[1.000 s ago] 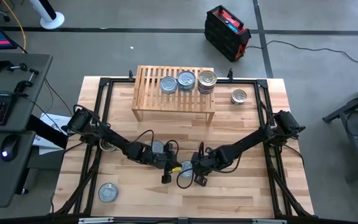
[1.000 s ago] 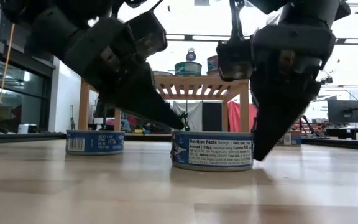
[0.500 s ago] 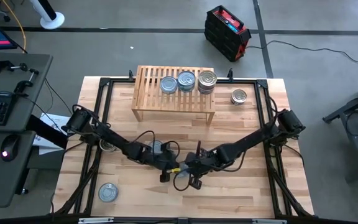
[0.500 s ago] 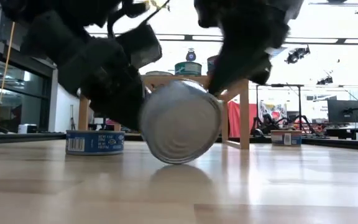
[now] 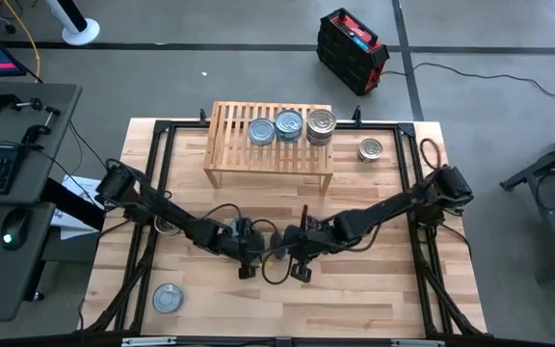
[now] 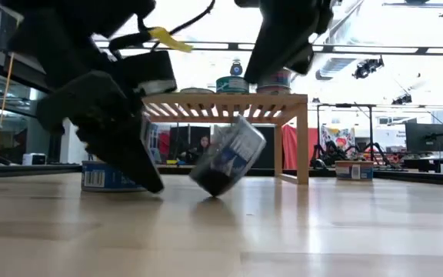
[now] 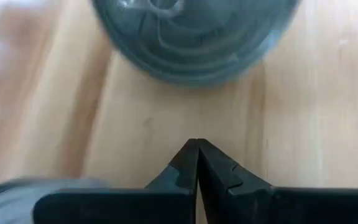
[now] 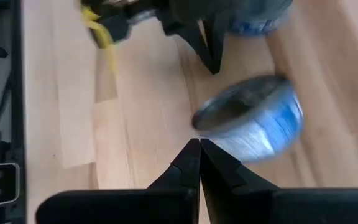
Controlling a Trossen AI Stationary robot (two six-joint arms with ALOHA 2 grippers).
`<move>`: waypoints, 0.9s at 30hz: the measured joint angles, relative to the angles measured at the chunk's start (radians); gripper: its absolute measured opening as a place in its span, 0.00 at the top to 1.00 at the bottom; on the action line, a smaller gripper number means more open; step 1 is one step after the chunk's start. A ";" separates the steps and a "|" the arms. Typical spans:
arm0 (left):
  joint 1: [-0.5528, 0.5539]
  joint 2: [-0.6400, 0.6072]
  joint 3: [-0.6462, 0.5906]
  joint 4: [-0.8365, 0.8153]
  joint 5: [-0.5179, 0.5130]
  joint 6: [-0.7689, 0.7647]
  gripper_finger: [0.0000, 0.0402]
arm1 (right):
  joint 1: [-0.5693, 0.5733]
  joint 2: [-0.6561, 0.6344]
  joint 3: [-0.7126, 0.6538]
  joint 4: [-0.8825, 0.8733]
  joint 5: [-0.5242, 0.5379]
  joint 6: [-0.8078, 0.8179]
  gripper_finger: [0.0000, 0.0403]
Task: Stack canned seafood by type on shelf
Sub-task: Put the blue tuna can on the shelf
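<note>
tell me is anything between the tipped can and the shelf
Nothing visible. The tilted can sits on bare planks in front of the shelf, between the shut left gripper and shut right gripper; neither lies on the shelf side.

Plank table [image 5: 393,289]: shelf [image 5: 229,145], scattered tins [image 5: 167,298].

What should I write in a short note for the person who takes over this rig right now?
Left gripper: shut, empty, low over the table's middle, beside a flat can.
Right gripper: shut, empty, close by.
Between them a blue-labelled can is tipped on edge, held by neither.
Shelf: cans on its top, one pile standing higher.
Left: the tipped can, the flat one, a can near the front left, one right of the shelf, and one half-hidden under the left arm.
</note>
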 joint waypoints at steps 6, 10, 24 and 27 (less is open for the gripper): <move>-0.009 -0.087 -0.003 -0.069 -0.055 -0.076 1.00 | -0.018 -0.003 0.113 -0.125 -0.012 -0.036 1.00; -0.014 -0.100 -0.001 -0.047 -0.076 -0.123 1.00 | -0.037 -0.004 0.144 -0.219 0.005 -0.036 0.94; 0.054 -0.101 -0.002 0.233 -0.112 0.086 1.00 | -0.029 -0.115 -0.244 -0.207 -0.071 0.111 0.71; 0.094 -0.098 -0.002 0.264 -0.091 0.142 1.00 | -0.018 -0.158 -0.360 -0.050 -0.075 0.216 0.89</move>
